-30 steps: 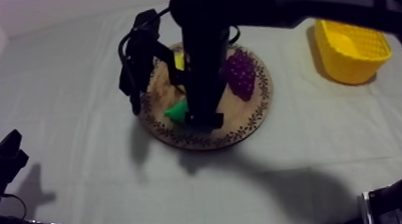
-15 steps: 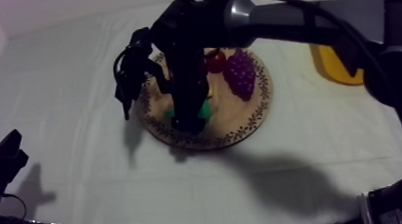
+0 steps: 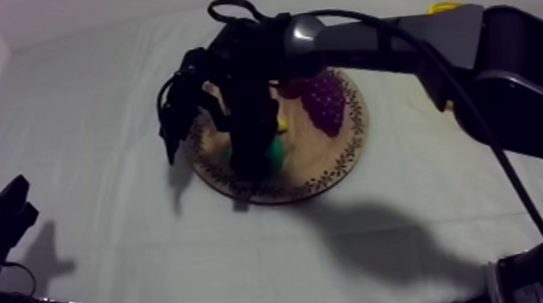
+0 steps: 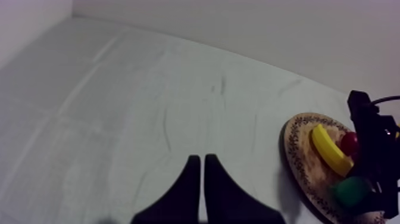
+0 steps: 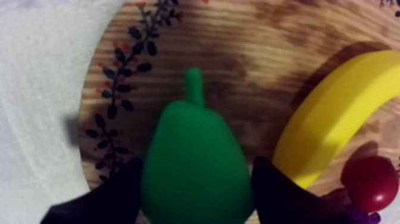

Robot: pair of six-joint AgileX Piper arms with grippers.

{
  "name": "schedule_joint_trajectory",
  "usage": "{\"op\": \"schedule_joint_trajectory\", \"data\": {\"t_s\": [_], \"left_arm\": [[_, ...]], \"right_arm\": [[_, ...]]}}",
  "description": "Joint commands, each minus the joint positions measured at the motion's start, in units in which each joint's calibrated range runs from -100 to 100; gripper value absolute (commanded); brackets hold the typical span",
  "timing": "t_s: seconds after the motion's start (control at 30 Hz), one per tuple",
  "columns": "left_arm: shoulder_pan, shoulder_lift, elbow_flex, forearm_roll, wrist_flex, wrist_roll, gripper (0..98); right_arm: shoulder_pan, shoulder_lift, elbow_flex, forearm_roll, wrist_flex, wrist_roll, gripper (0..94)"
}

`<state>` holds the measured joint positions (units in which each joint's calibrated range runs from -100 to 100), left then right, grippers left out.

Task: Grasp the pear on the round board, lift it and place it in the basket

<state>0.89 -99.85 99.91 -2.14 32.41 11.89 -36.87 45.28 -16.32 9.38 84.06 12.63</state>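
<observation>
One pear (image 5: 193,161), one banana (image 5: 336,125), one board (image 5: 250,47) (right tool (image 5: 197,176) straddles the pear).

Readable text: none in any view.
Board (image 5: 116,89) rim: printed dark leaf sprigs with small red dots, from 7 to 12 o'clock; no letters or numbers.

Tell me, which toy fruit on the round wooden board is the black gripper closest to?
The green pear: the right gripper straddles it, while the yellow banana, small red fruit and purple grapes lie aside.
</observation>
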Motion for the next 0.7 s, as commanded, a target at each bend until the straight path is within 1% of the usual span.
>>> {"op": "schedule_joint_trajectory", "data": {"t_s": [0.0, 0.13, 0.33, 0.67], "left_arm": [[0.01, 0.02, -0.02, -0.03, 0.01, 0.0, 0.1], [0.01, 0.02, -0.02, -0.03, 0.01, 0.01, 0.1], [0.01, 0.02, -0.02, -0.03, 0.01, 0.0, 0.1], [0.01, 0.02, -0.02, -0.03, 0.01, 0.0, 0.1]], "right_arm": [[0.09, 0.15, 0.22, 0.17, -0.32, -0.14, 44.6], [0.11, -0.44, 0.97, 0.43, -0.58, -0.39, 40.3], [-0.18, -4.91, 3.03, 0.9, -0.22, -0.4, 38.8], [-0.24, -20.25, 2.74, 1.88, 5.12, -0.09, 39.8]]}}
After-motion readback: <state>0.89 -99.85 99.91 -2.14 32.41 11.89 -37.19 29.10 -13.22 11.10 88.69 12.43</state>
